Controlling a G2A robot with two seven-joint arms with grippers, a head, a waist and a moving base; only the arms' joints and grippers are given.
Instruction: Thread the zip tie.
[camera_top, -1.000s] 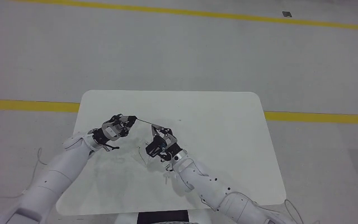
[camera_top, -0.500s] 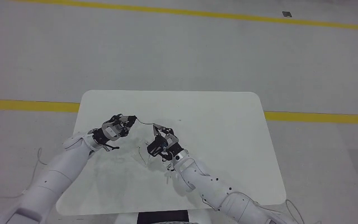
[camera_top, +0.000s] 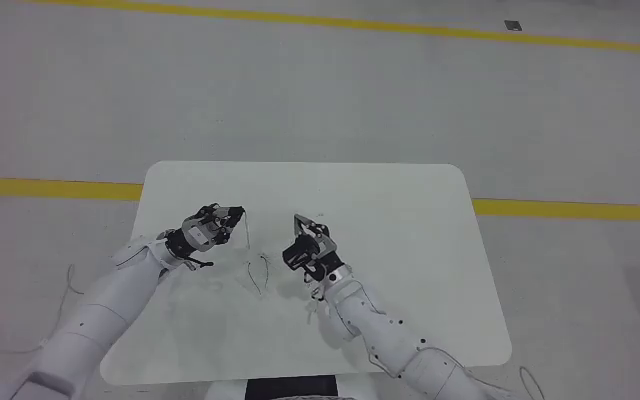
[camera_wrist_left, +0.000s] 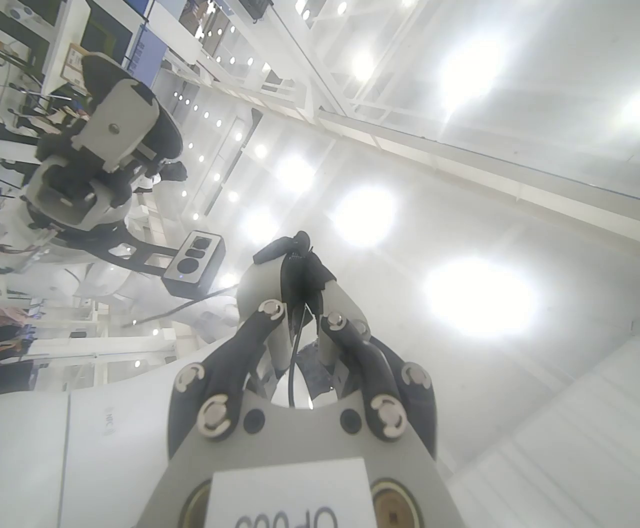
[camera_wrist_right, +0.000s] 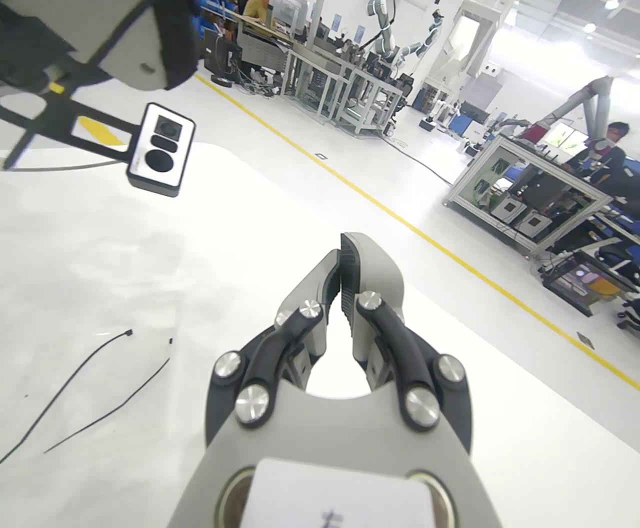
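The left gripper (camera_wrist_left: 300, 260) grips the zip tie (camera_wrist_left: 294, 350), so the closed, empty right gripper (camera_wrist_right: 341, 272) should open and pinch its loose tip.

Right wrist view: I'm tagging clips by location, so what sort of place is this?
Probably a robotics lab or factory hall: grey metal-framed benches loaded with electronics, a yellow line painted on the pale floor, and grey robot arms on stands behind.
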